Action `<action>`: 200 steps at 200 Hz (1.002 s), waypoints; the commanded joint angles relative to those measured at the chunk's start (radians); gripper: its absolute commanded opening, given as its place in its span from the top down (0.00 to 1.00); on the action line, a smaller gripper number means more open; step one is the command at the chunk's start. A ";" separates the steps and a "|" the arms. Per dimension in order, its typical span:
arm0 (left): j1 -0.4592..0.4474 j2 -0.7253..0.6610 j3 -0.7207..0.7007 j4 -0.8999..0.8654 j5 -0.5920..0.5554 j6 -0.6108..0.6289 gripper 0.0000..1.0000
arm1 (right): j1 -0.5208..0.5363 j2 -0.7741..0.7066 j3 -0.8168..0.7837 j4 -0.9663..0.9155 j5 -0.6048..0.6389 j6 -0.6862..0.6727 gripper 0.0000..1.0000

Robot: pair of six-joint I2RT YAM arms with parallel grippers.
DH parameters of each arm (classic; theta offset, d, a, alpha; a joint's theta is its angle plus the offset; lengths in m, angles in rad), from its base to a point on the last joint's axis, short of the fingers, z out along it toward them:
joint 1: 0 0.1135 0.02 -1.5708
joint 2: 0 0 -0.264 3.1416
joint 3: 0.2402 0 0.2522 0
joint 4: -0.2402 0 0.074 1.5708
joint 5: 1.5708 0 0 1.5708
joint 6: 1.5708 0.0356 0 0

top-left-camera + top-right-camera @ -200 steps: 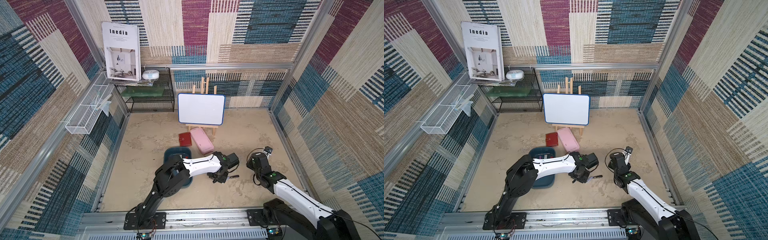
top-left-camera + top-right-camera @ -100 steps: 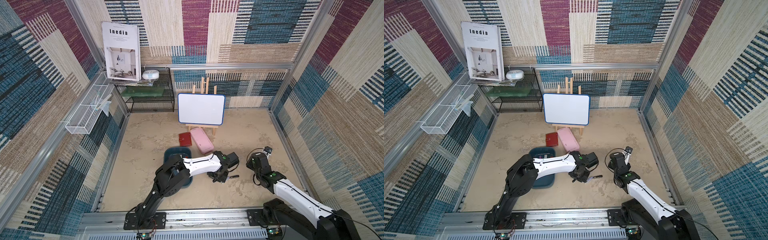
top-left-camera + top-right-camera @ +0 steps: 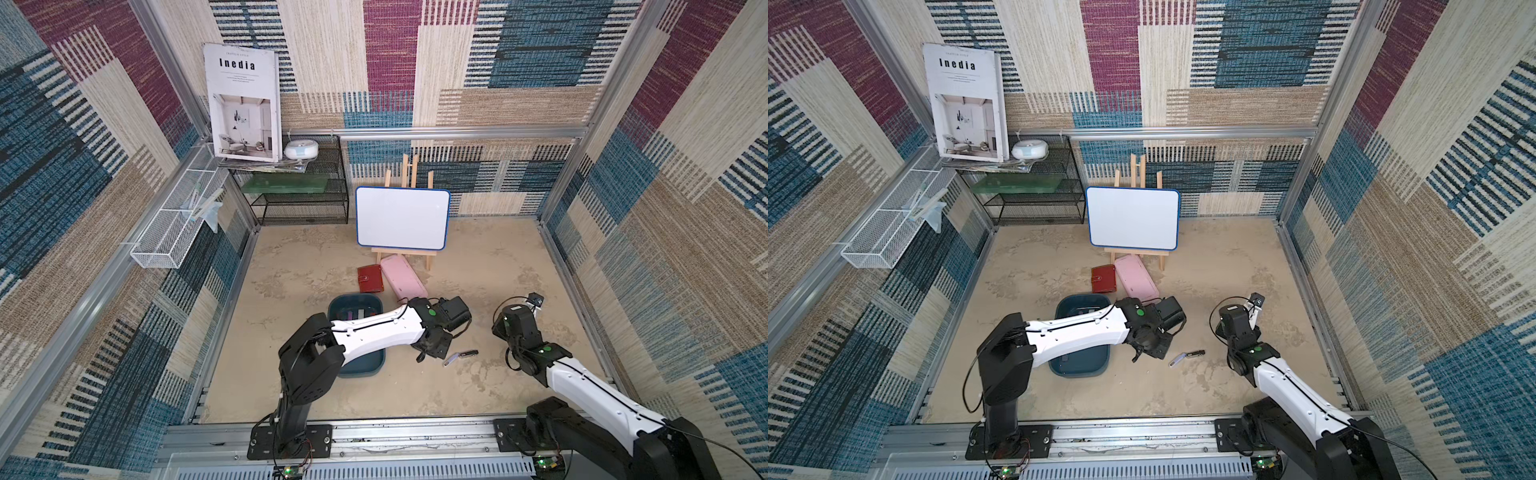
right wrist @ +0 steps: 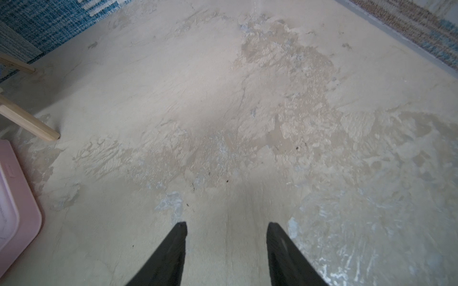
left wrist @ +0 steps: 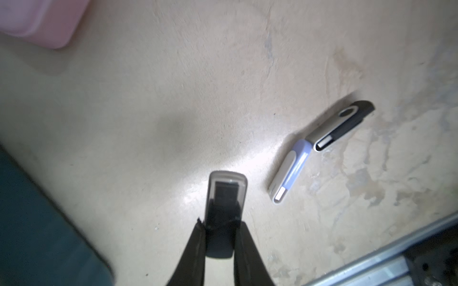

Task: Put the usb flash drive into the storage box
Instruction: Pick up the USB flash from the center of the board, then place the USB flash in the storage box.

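My left gripper (image 5: 219,224) is shut on a usb flash drive (image 5: 226,195), a dark one with a clear cap that sticks out past the fingertips, low over the floor. In both top views this gripper (image 3: 420,356) (image 3: 1136,356) hangs just right of the storage box (image 3: 361,365) (image 3: 1079,368), a dark teal tray partly hidden under the left arm. Two more drives lie on the floor beside it, one white and lavender (image 5: 290,170) (image 3: 451,359), one black and silver (image 5: 344,121) (image 3: 468,353). The right gripper (image 4: 226,227) stands open over bare floor.
A pink case (image 3: 403,276) and a red wallet (image 3: 370,279) lie behind the box. A whiteboard on a wooden easel (image 3: 403,218) stands further back, with a black wire shelf (image 3: 299,195) in the back left corner. The metal front rail (image 5: 371,267) runs near the loose drives.
The left jaws have drawn in onto the dark drive. The left gripper has risen, the right arm has not shifted noticeably, and the two loose drives lie where they were.
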 commanded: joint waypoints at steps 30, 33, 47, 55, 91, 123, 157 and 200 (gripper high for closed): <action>0.063 -0.254 -0.167 -0.072 -0.132 -0.057 0.92 | 0.000 0.001 0.004 0.027 0.001 -0.002 0.43; 0.073 -0.273 -0.181 -0.069 -0.130 -0.057 0.92 | 0.000 0.002 0.004 0.030 0.001 -0.003 0.43; 0.130 -0.349 -0.264 -0.059 -0.130 -0.059 0.91 | 0.000 0.002 0.004 0.031 0.000 -0.003 0.43; 0.168 -0.391 -0.307 -0.059 -0.133 -0.064 0.91 | 0.000 0.004 0.004 0.031 0.001 -0.001 0.43; 0.336 -0.496 -0.474 0.008 -0.065 -0.067 0.90 | 0.000 0.002 0.003 0.030 0.003 -0.001 0.43; 0.369 -0.439 -0.532 0.062 -0.036 -0.076 0.90 | 0.000 0.009 0.006 0.030 0.000 0.000 0.43; 0.414 -0.399 -0.593 0.113 -0.026 -0.089 0.90 | -0.001 0.006 0.004 0.029 0.001 0.001 0.43; 0.442 -0.376 -0.624 0.136 -0.022 -0.084 0.88 | -0.001 0.010 0.006 0.030 -0.001 0.000 0.43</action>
